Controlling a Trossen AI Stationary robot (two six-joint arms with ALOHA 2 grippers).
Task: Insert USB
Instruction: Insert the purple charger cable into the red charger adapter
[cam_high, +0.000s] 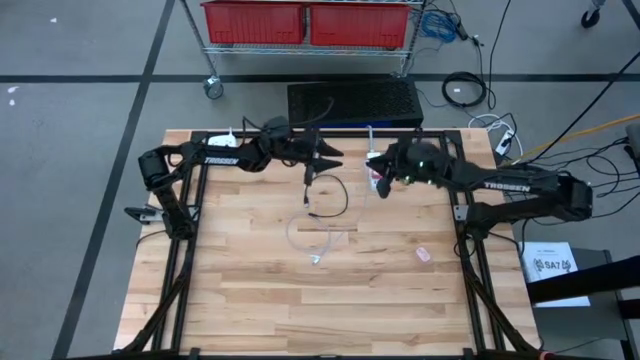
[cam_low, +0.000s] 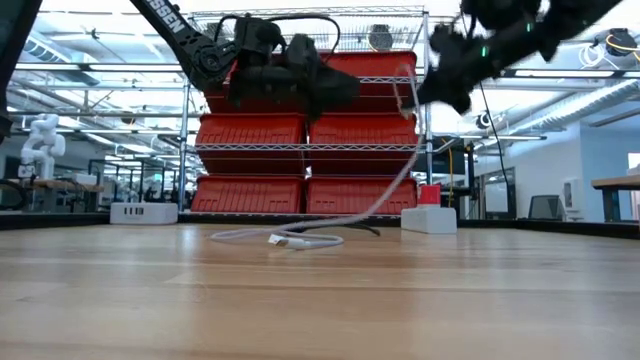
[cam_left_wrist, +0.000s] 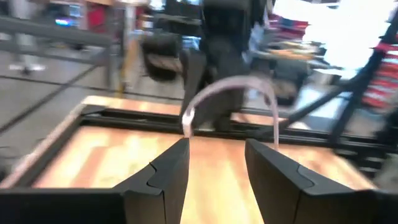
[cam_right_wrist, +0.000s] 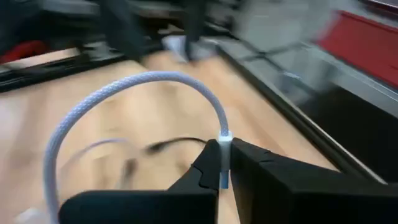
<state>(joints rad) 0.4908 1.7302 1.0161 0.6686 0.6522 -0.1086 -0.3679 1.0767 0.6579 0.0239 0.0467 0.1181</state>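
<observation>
Pale butcher-block wood made up the counter (cam_high: 250, 290), and above its upper middle I had both arms raised. My right end effector (cam_right_wrist: 225, 163) was clenched on the plug end of the white braided cable (cam_right_wrist: 112, 93); in the right wrist view the sleeve just behind the plug sat pinched between the fingers while the cord arched up and away in a loop. In the high view that end effector (cam_high: 378, 180) sat right of centre, just above mid-height, and the cable trailed down to a slack coil (cam_high: 315, 235) on the wood at mid-frame, with its free plug lying lower. A thin black cable (cam_high: 335, 195) curled just beside it.

My left end effector (cam_left_wrist: 214, 165) was released, its fingers well apart with nothing between them, facing the other arm across the counter.

I judged the step to be carrying the plug toward its socket; a small white block with red (cam_low: 428, 215) stood at the far edge in the low view, but I could not tell whether it was the port. The next move called for squaring the plug with the opening before pushing.
</observation>
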